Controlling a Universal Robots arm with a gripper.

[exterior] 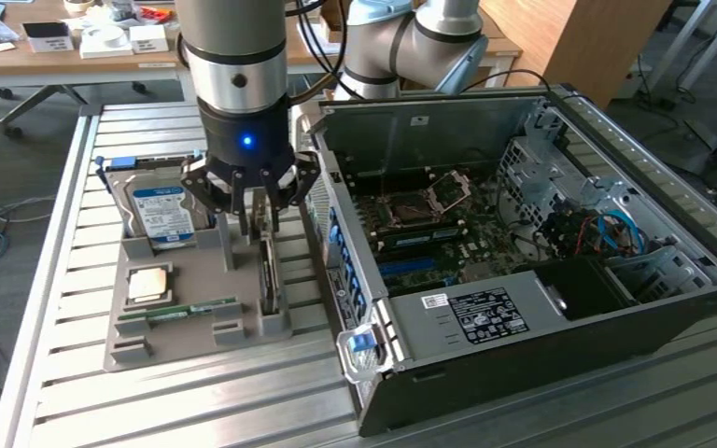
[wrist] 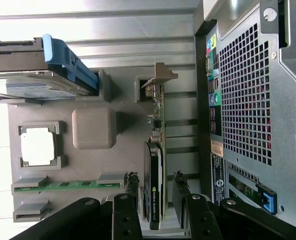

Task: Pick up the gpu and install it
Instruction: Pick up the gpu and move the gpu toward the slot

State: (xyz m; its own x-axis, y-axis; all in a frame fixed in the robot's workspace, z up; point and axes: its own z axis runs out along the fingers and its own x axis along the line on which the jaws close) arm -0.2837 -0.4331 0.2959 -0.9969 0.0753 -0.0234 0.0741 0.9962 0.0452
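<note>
1. Exterior view: bright, even daylight. The table [exterior: 60, 280] slats gleam pale along its edge at the exterior view's left.
2. The computer case [exterior: 583, 341] interior sits in shadow, and a blue light [exterior: 247, 142] glows on the arm.
3. Wrist view: the table slats wash out to white glare, and the end effector [wrist: 155, 179] is dark and shaded.

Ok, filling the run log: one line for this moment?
gripper: open, straddling gpu | gpu: on edge in holder, not lifted

Arm [exterior: 236, 47]: we've got it standing vertical, pointing straight down
Wrist [exterior: 246, 121]: blue light glowing on ours
Gripper [exterior: 262, 217]: facing down, our fingers [wrist: 132, 186] spread well apart
</note>
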